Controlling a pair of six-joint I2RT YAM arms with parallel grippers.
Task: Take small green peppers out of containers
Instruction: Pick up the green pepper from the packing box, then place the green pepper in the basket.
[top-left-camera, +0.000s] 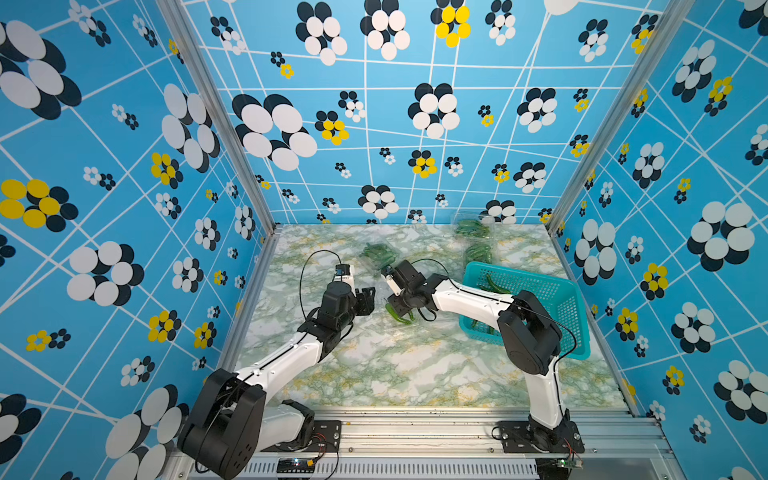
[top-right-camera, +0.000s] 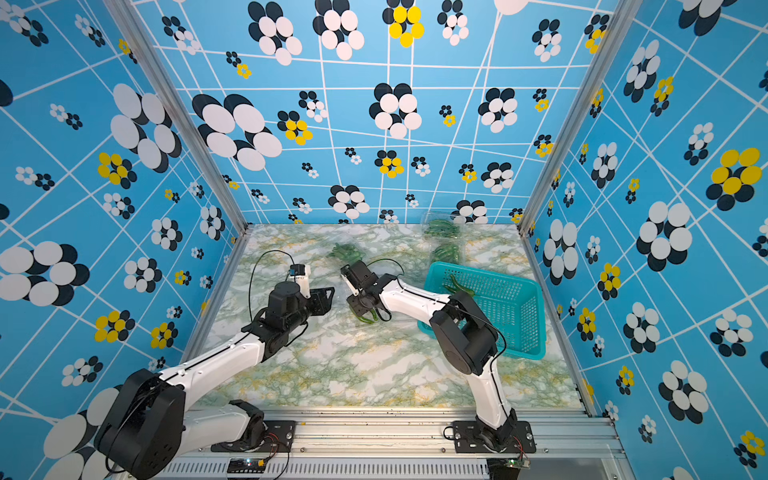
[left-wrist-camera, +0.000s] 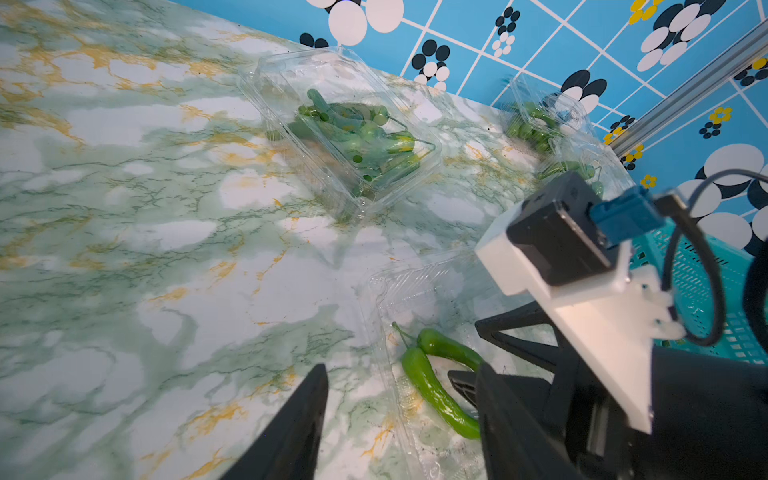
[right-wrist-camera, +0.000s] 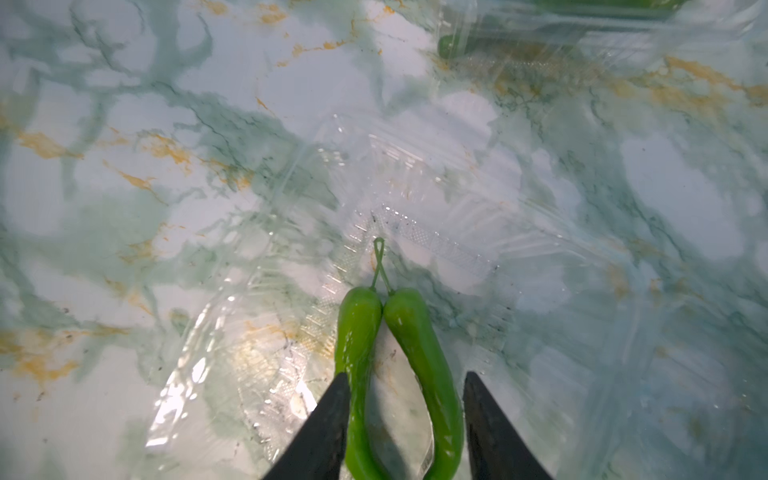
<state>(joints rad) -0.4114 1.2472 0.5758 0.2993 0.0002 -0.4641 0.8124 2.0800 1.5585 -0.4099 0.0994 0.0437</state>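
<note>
Two small green peppers (right-wrist-camera: 399, 353), joined at their crossed stems, lie in an open clear container (right-wrist-camera: 419, 199) mid-table. My right gripper (right-wrist-camera: 405, 386) hangs over them, open, its jaws on either side of the pair. One finger touches a pepper and the other stands just clear. In both top views the right gripper (top-left-camera: 400, 309) (top-right-camera: 365, 309) covers most of the pair. My left gripper (left-wrist-camera: 401, 374) (top-left-camera: 368, 300) is open and empty beside the container's left edge. A closed container (top-left-camera: 376, 253) (left-wrist-camera: 345, 137) full of peppers lies behind.
Two more clear containers (top-left-camera: 473, 226) (top-left-camera: 478, 251) with peppers sit at the back right, one behind the other. A teal perforated basket (top-left-camera: 557, 299) (top-right-camera: 511, 299) stands on the right and holds a few peppers (top-left-camera: 492, 284). The right arm reaches across the basket's near corner.
</note>
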